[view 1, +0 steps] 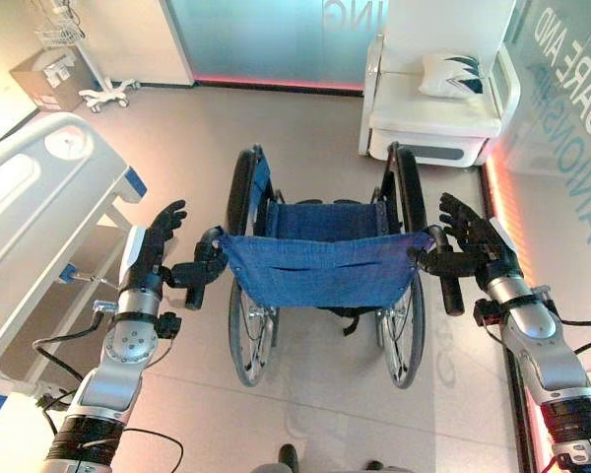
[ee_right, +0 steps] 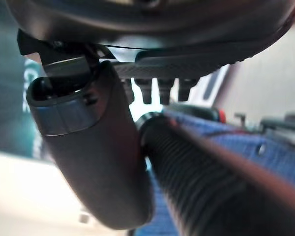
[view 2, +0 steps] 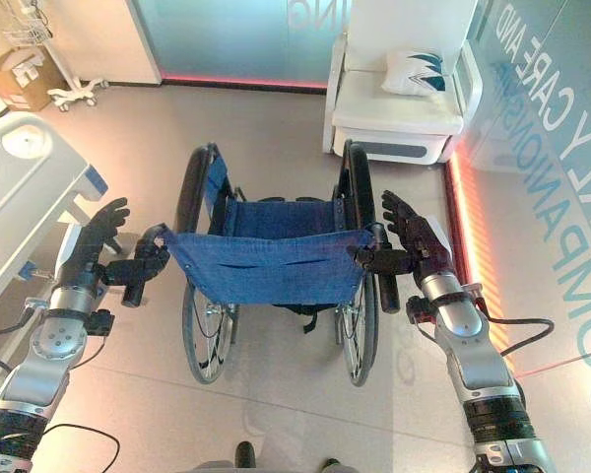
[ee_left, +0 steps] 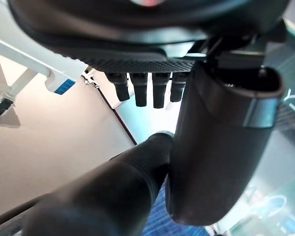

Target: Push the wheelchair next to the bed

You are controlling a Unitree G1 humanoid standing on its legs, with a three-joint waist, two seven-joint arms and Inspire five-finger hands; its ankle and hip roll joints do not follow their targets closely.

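Note:
The wheelchair (view 1: 320, 261), with a blue cloth seat and back and black wheels, stands mid-floor facing away from me. My left hand (view 1: 156, 244) is at its left push handle (view 1: 192, 276), fingers (ee_left: 142, 91) straight, thumb (ee_left: 216, 147) lying against the black grip (ee_left: 103, 196). My right hand (view 1: 473, 236) is at the right push handle (view 1: 451, 284), fingers straight too, with its thumb (ee_right: 93, 147) pressed beside the ribbed grip (ee_right: 196, 167). The bed (view 1: 39, 197), white with a grey rail, runs along the left, a short gap from the left wheel.
A white armchair (view 1: 433, 113) with a cushion (view 1: 453, 74) stands ahead on the right. A glass wall (view 1: 561, 128) with a lit red base strip runs along the right. A cardboard box (view 1: 44, 79) and a wheeled stand base (view 1: 108, 94) are at far left.

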